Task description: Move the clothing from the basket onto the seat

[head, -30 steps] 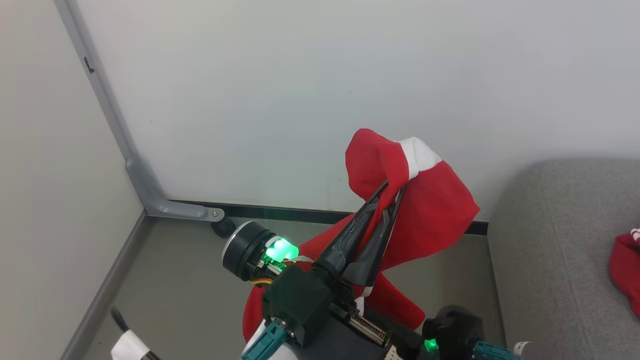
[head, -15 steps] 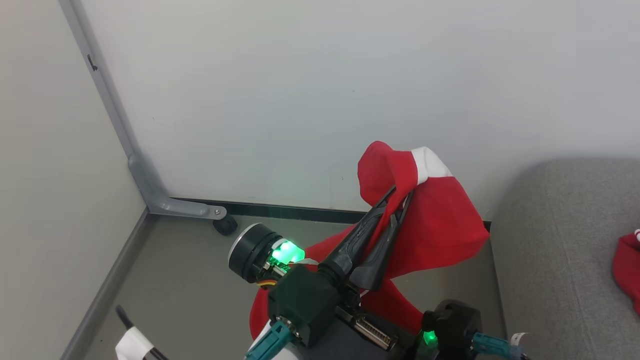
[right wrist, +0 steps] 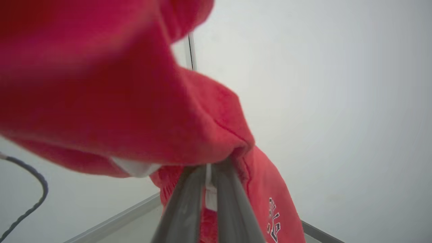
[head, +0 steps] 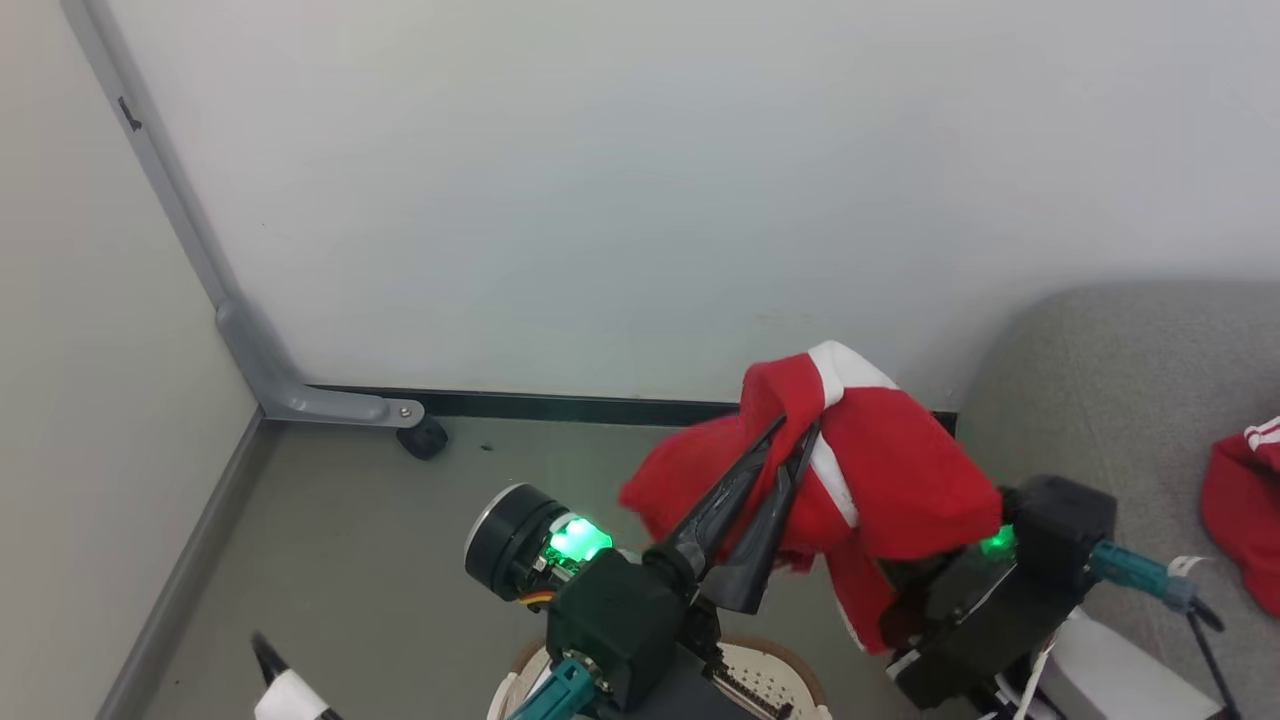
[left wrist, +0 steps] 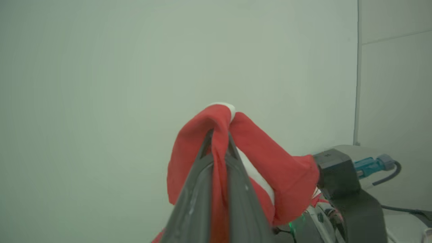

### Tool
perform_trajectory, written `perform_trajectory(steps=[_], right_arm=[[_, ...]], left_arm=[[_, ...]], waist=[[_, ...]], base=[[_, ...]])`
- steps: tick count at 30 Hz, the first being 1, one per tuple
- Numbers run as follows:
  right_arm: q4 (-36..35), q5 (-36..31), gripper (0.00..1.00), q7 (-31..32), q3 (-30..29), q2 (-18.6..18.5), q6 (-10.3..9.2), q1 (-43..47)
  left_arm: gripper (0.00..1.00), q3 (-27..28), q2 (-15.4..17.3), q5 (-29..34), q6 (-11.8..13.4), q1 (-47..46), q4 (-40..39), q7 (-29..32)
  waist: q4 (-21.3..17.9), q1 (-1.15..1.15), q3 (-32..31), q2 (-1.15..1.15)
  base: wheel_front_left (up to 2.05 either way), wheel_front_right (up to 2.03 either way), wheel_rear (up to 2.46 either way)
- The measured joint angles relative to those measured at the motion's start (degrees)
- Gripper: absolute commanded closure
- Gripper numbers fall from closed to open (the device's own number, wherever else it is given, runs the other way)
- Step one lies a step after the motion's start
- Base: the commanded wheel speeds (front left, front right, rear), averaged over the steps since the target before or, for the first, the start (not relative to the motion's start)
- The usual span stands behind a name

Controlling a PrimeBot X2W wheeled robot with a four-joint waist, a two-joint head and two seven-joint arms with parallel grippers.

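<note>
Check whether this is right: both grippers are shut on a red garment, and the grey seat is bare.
Not bare: the head view shows another red garment lying on the grey seat. The left gripper and right gripper are indeed shut on the held garment.

head looks down, both wrists near clothing [head: 900, 490].

Cannot see the fingertips of the right gripper [right wrist: 208, 172], buried in the soft red fabric garment with white trim [head: 900, 490], blurred close up in the right wrist view, its small dark print unreadable. Cut off at the head view's edges: oval cream perforated basket [head: 765, 685] below, second red white-striped garment [head: 1240, 510] at right.
</note>
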Motion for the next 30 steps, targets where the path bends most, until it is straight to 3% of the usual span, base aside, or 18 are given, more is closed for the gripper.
perform_trajectory(steps=[1,3,5,6,8,9,18,30], right_arm=[[0.19,0.03,1.00,-0.18,-0.73,-0.58,0.00,-0.28],[0.53,0.38,1.00,-0.24,-2.38,-1.69,0.00,-0.82],[0.87,0.40,1.00,-0.47,-3.67,-2.85,0.00,-1.12],[0.93,0.40,1.00,-0.51,-4.36,-3.47,0.01,-1.27],[1.40,0.52,1.00,-0.68,-5.99,-4.64,0.01,-2.01],[1.47,0.82,1.00,-0.71,-6.81,-5.24,0.02,-2.35],[3.37,1.88,1.00,-1.18,-13.58,-10.10,0.01,-5.22],[7.46,5.67,1.00,-1.25,-25.38,-19.34,0.01,-7.45]], left_arm=[[1.00,-0.27,0.02,0.00,0.01,0.27,0.05,0.16],[0.87,-0.86,0.00,0.00,0.00,0.98,0.35,0.31],[0.60,-1.57,0.03,0.00,0.00,1.38,0.97,0.40],[0.51,-1.97,0.03,0.00,0.00,1.61,1.04,0.54],[0.05,-2.60,0.05,0.00,0.00,2.20,1.67,0.55],[0.00,-2.74,0.09,0.00,0.00,2.40,1.80,0.57],[0.00,-3.91,0.33,0.08,0.00,5.89,3.19,0.96],[0.00,-6.90,0.43,1.59,0.00,9.31,4.81,0.70]], waist=[[-0.22,0.00,0.12,0.00],[-0.60,0.00,0.36,0.00],[-0.94,0.00,0.62,0.00],[-1.07,0.00,0.78,0.00],[-1.32,0.00,1.07,0.00],[-1.43,0.00,1.20,0.00],[-2.47,0.00,2.40,0.00],[-3.54,-0.01,6.17,0.00]], base=[[0.00,0.00,0.00],[0.00,0.00,0.00],[0.00,0.00,0.00],[0.00,0.00,0.00],[0.00,0.00,0.00],[0.00,0.00,0.00],[0.00,0.00,0.00],[0.00,0.00,0.00]])
